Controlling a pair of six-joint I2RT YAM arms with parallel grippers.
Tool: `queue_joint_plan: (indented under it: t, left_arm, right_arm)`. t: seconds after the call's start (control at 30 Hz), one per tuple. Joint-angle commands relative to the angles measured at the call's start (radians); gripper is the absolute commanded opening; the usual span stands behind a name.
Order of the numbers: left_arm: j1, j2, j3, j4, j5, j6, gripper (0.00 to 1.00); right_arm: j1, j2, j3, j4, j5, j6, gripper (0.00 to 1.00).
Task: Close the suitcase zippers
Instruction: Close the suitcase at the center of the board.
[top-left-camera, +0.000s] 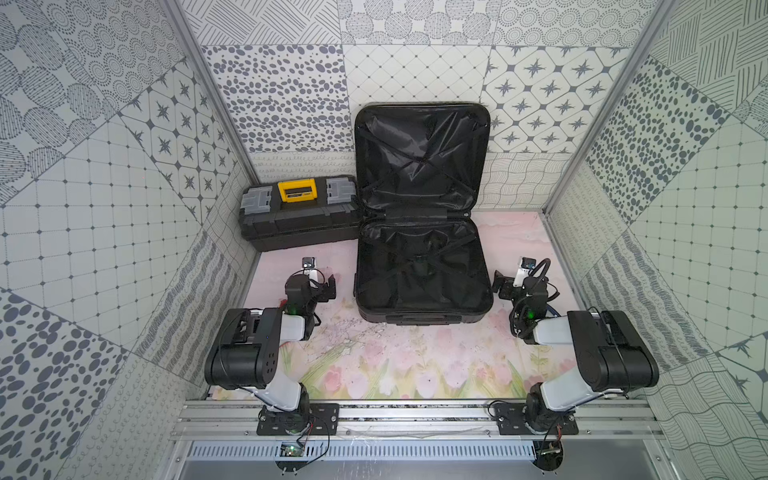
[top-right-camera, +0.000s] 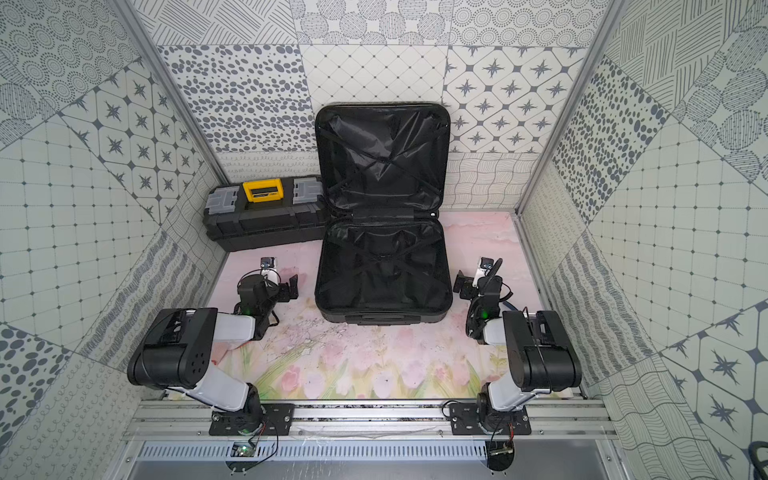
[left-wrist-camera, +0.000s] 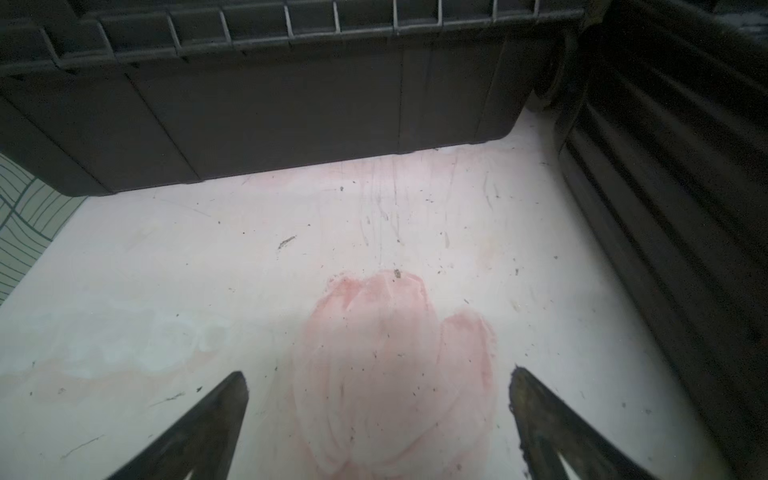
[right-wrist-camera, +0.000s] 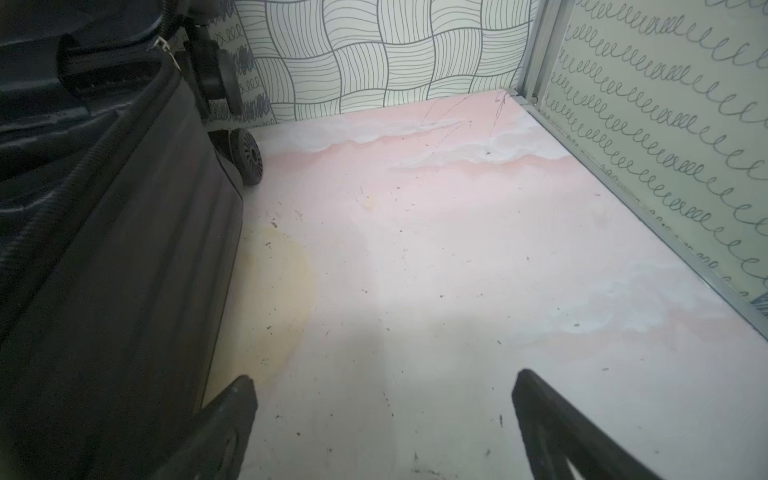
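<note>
The black suitcase lies open in the middle of the table in both top views. Its lid leans upright against the back wall, and the crossed straps show on the black lining. The zippers' track runs along the seam of the lower shell in the right wrist view, with a small metal pull near the hinge end. My left gripper hangs open and empty over the table, left of the suitcase. My right gripper stands open and empty just right of it.
A black toolbox with a yellow handle sits at the back left, touching the suitcase's left side. A suitcase wheel rests on the table near the back wall. Patterned walls enclose the table on three sides.
</note>
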Motion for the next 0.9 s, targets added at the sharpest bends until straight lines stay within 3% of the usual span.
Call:
queue_joint_plan:
  t: [0.0, 0.77, 0.87]
  left_arm:
    - [0.011, 0.003, 0.009, 0.019, 0.004, 0.0, 0.98]
    - [0.015, 0.004, 0.011, 0.017, 0.011, -0.006, 0.98]
    - [0.014, -0.031, -0.002, 0.023, -0.035, -0.022, 0.98]
  right_arm:
    - [0.004, -0.008, 0.017, 0.037, 0.013, -0.03, 0.98]
    - [0.004, -0.008, 0.017, 0.036, 0.014, -0.027, 0.98]
    - [0.003, -0.035, 0.024, 0.009, 0.027, -0.02, 0.98]
